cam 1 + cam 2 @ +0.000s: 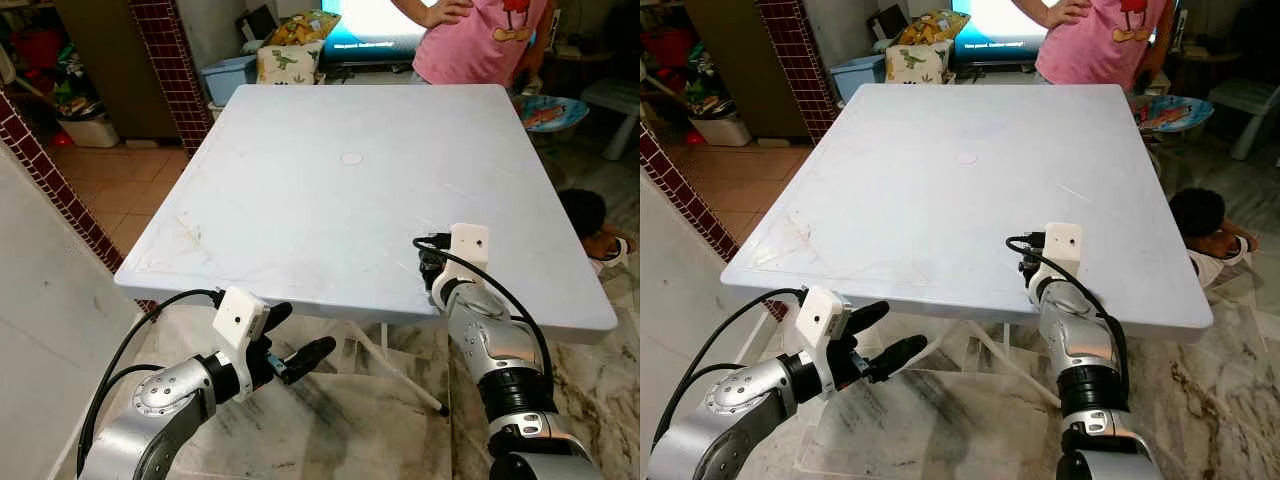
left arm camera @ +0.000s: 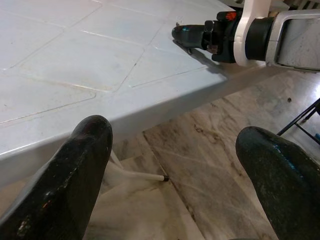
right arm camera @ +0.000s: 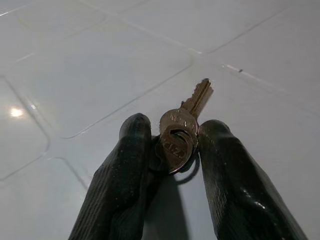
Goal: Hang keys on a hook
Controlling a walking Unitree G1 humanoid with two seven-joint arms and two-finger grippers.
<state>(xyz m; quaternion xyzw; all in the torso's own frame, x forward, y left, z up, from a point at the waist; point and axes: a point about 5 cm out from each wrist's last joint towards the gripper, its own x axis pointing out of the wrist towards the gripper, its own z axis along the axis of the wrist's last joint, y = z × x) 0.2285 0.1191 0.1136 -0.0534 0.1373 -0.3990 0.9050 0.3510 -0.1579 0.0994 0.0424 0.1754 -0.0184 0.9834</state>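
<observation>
Right pincer pinches the keys just above the white surface — left pincer, spread, hangs in front of its edge.

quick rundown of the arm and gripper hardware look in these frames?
Both arms are silver metal with black joint rings. Each wrist carries a white boxy camera housing with a small dark lens hole and a black cable looping back along the forearm. The left gripper and right gripper each have two long, rounded black fingers, glossy and slightly scuffed.
</observation>
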